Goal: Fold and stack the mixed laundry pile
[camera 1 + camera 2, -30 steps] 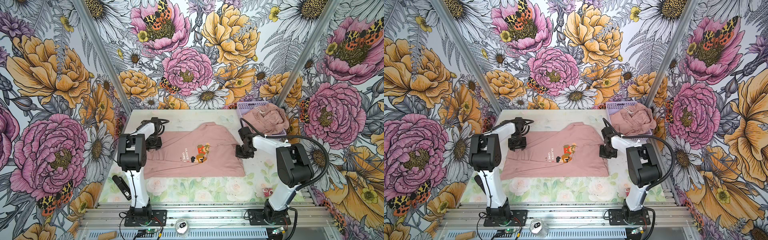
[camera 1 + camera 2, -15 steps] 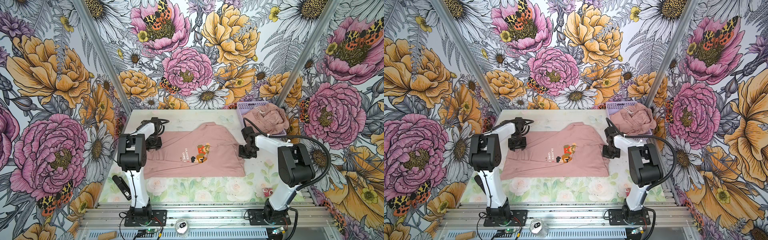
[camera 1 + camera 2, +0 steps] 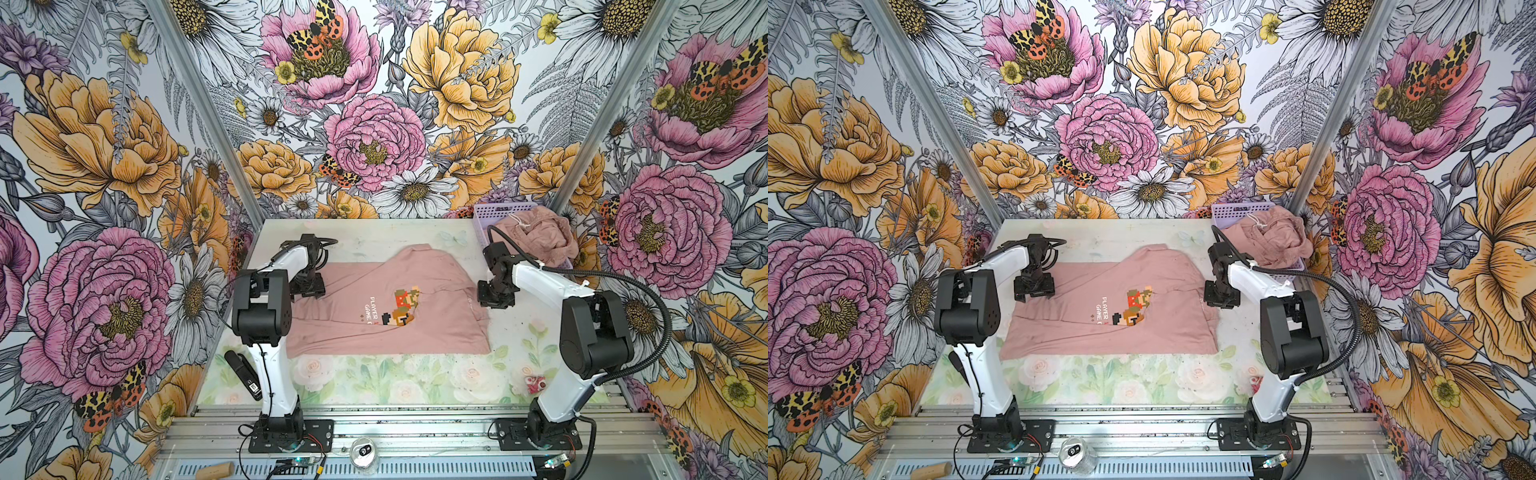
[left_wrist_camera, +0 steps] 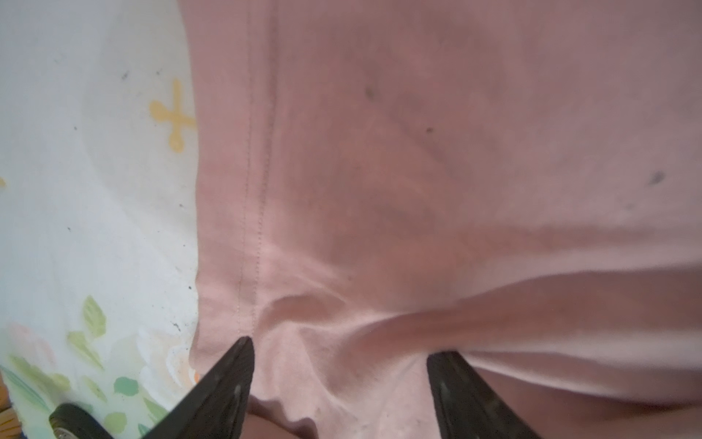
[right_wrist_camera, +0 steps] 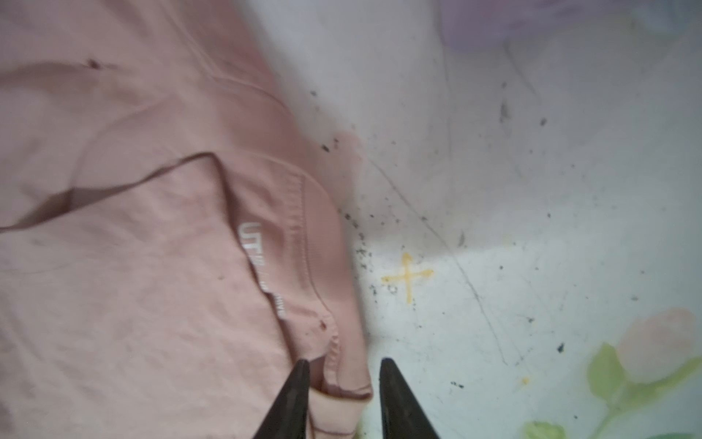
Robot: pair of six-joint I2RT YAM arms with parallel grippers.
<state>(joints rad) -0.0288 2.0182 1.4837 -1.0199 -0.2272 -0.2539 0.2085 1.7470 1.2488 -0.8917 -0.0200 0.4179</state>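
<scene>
The dusty-pink T-shirt point(image 3: 374, 332) point(image 3: 1100, 332) with the pixel-art figure and white text lies partly folded on the table, its far half laid over at a slant. My left gripper point(image 3: 308, 286) point(image 4: 342, 346) stands open, low over the shirt's left hem, with cloth point(image 4: 418, 152) lying loose under the wide gap. My right gripper point(image 3: 493, 296) point(image 5: 345, 360) is open at the shirt's right edge, and the collar fold point(image 5: 334, 342) lies unpinched between its fingers. A second pink garment point(image 3: 536, 237) with a white drawstring is heaped in the lilac basket point(image 3: 494, 210).
The basket stands at the table's back right corner, just behind my right arm. A black handheld object point(image 3: 243, 370) lies at the table's left front edge and a small red-and-white item point(image 3: 534, 383) at the right front. A can point(image 3: 365, 453) rests on the front rail.
Both grippers have opened and let go of the shirt's edges. The arms have hardly moved and the shirt lies as before.
</scene>
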